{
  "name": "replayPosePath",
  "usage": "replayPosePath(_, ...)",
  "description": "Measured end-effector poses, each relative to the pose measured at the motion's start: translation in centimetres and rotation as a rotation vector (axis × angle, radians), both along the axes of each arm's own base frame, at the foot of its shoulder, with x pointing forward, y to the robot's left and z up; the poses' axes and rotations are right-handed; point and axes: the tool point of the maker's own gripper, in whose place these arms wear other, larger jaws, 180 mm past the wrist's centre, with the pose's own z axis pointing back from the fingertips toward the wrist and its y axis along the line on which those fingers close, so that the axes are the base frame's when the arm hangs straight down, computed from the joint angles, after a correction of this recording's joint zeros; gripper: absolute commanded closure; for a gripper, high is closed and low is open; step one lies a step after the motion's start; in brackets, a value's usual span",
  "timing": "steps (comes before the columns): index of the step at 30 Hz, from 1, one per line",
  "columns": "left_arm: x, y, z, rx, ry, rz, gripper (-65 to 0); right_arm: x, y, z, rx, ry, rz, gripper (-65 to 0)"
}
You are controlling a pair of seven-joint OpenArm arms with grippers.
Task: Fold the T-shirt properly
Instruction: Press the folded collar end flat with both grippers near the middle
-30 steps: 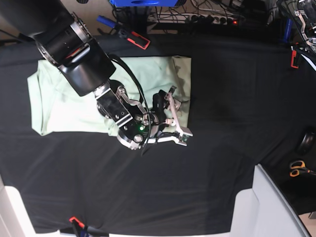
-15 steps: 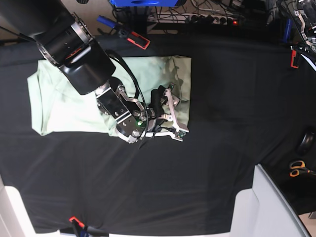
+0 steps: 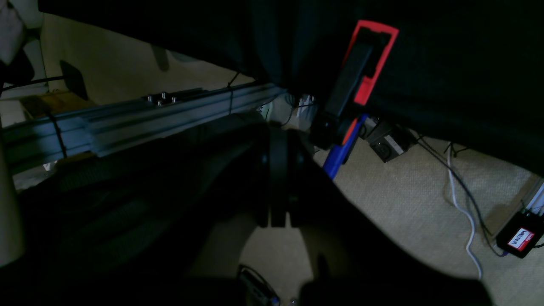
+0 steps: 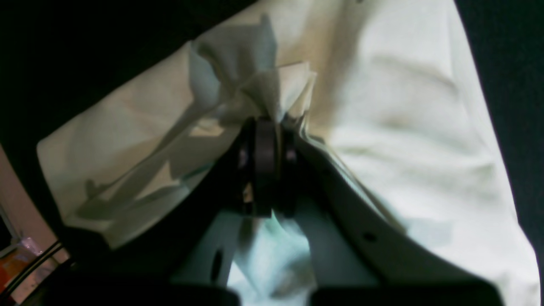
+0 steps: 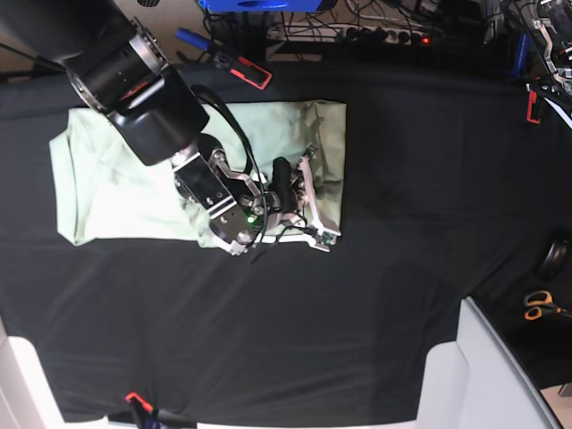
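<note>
Your right end effector (image 4: pixel 265 127) is closed on the T-shirt (image 5: pixel 116 188): in the right wrist view its two dark fingertips (image 4: pixel 264 157) meet, and a bunched peak of pale green cloth rises from between them. In the base view the same end effector (image 5: pixel 315 210) sits low over the shirt's right-hand part, close to the edge that faces the bare worktop (image 5: pixel 429 197).

The T-shirt (image 4: pixel 403 127) lies on the black-covered worktop, in its upper left part as the base view shows it. It is spread mostly flat, with the cloth creased and gathered around the pinch. You can see no collar or label clearly from these views.

Your left end effector (image 3: pixel 278 178) shows in its own wrist view, dim and dark, and partly at the top right edge of the base view. Its fingers press together with no gap and nothing between them. It hangs off the worktop's edge, above a beige carpeted floor (image 3: pixel 403 204) with cables, near a red and black clamp (image 3: pixel 361 63) on the black cloth.
</note>
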Motion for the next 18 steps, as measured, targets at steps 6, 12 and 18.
replayPosePath(6,0.2,0.0,0.1,0.002,-0.003,0.000,0.0,0.6,-1.3,3.0,0.010,-0.054,-0.049,-0.1)
replayPosePath(12,-0.6,0.2,-1.1,-0.022,0.025,0.020,0.0,-1.0,-3.5,2.5,-0.031,-0.026,-0.086,-0.4)
replayPosePath(18,-0.8,0.2,-1.4,-0.031,0.032,0.028,0.0,-1.4,-4.5,2.9,-0.030,-0.032,-0.113,-0.7)
